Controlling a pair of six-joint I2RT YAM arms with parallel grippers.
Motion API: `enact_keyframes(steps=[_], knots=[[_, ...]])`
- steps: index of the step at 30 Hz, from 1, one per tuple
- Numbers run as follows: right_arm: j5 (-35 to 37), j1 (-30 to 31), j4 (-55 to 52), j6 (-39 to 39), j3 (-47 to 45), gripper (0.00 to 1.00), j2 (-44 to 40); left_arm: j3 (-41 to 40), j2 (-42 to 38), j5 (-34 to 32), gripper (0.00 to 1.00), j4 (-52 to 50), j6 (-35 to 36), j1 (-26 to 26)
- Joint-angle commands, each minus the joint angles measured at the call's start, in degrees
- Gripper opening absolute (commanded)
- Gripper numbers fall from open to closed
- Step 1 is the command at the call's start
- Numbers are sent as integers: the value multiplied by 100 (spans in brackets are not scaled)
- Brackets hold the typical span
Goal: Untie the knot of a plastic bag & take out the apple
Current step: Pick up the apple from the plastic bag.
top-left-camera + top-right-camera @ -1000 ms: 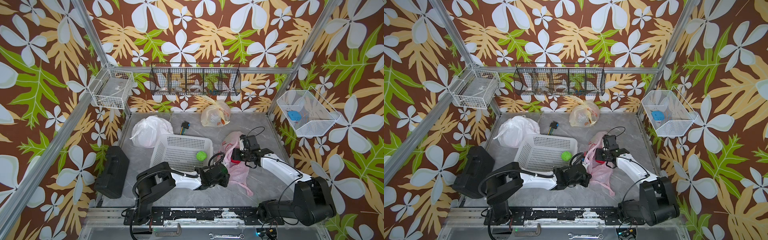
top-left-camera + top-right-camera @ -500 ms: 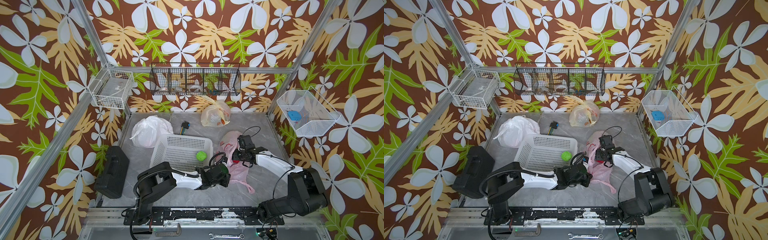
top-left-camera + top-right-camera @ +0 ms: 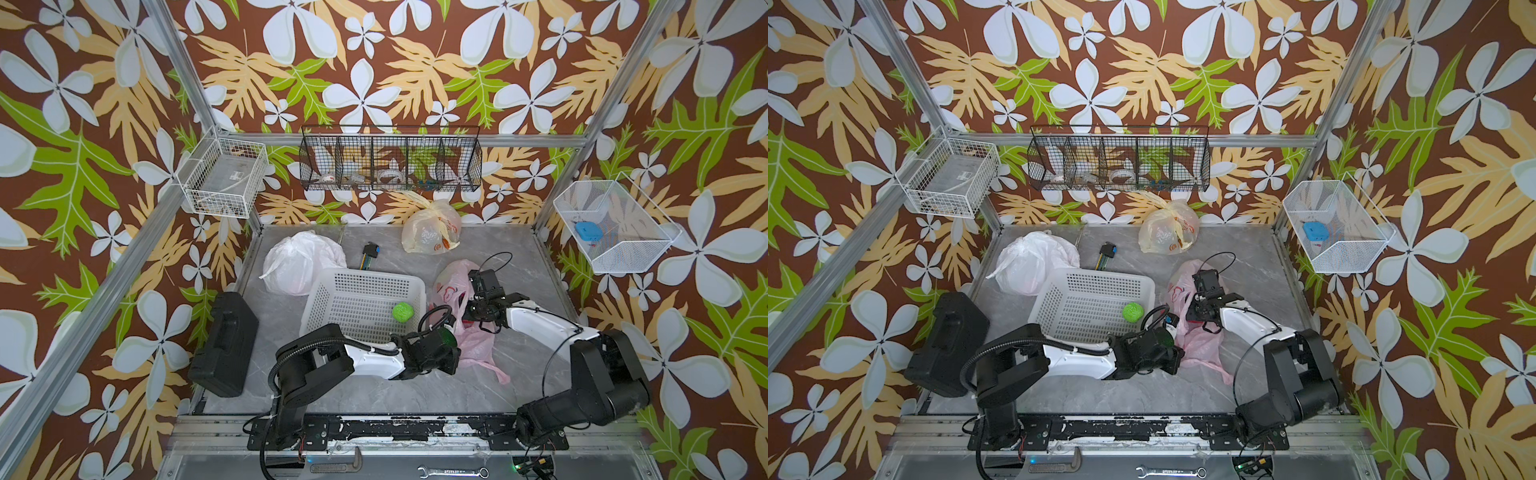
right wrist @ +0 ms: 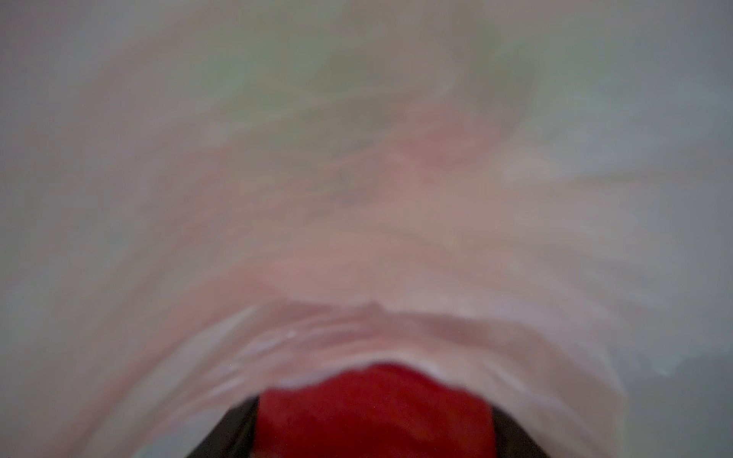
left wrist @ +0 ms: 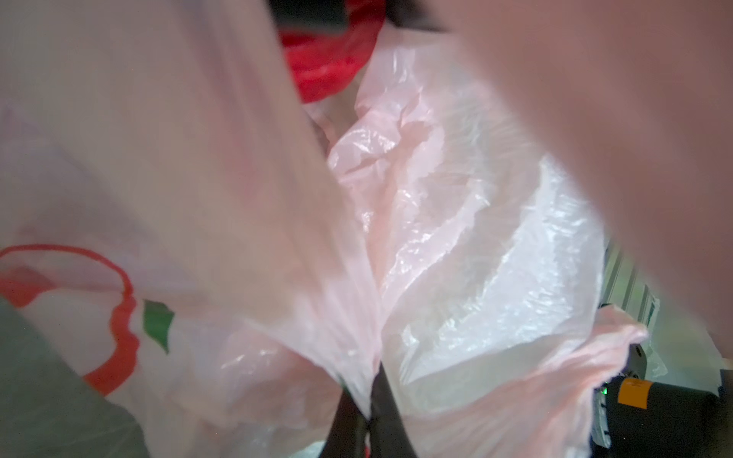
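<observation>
Apple (image 4: 373,396): red, set between the jaws of the right pincer (image 4: 373,432) and filling the gap. The jaws stand against it on both sides, so I take it as clamped. It is inside the plastic bag, with film draped just ahead of it.
Left pincer (image 5: 367,414): tips together on a fold of pink film, which runs taut from the pinch. It holds the bag's mouth beside the right pincer.
Plastic bag (image 3: 451,286): pink with a red print, slumped on the table (image 3: 415,395) between the white basket and the right edge, about midway from back to front. A loose strip of it trails toward the front edge.
Knot: none shows in any view. With a pincer reaching into the mouth, I judge it undone.
Done: untying, reaching in and gripping the apple, as far as the pictures show.
Left to do: draw the apple clear of the film and set it down. It is not yet out of the bag.
Risk: the thin film may cling and ride out with the apple, so the left pinch has to hold the bag back.
Around: white basket (image 3: 345,307) touching the bag's left side, with a green ball (image 3: 402,311) in it. A white bag (image 3: 301,262) lies near the back left corner, a yellow bag (image 3: 432,232) at the back edge and a black case (image 3: 224,345) by the left edge.
</observation>
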Motion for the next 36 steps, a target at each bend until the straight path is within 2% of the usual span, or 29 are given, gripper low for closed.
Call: enact_keyframes(steps=[1,5,10,15,19,23,29,36], knots=[[229,13,-544,46,31,62,-520,-10,-83,-12,0,65,-19,7],[406,13,-1213,49,-90,62,-1171,-72,-199,12,0,135,-45,48],[261,11,-1745,202,-370,62,-2148,-203,-372,97,0,256,-64,95],[3,6,-1788,477,-348,62,-3260,-388,-510,168,0,401,-98,103],[-12,13,-1607,556,-197,63,-3775,-594,-610,162,0,554,-140,103],[-415,13,-1028,580,-339,65,-3810,-680,-646,251,0,626,-161,93],[-1184,13,-374,712,-612,67,-3278,-579,-794,74,0,353,-29,94],[-919,39,307,390,-518,69,-2987,-313,-814,-67,0,-9,178,85]])
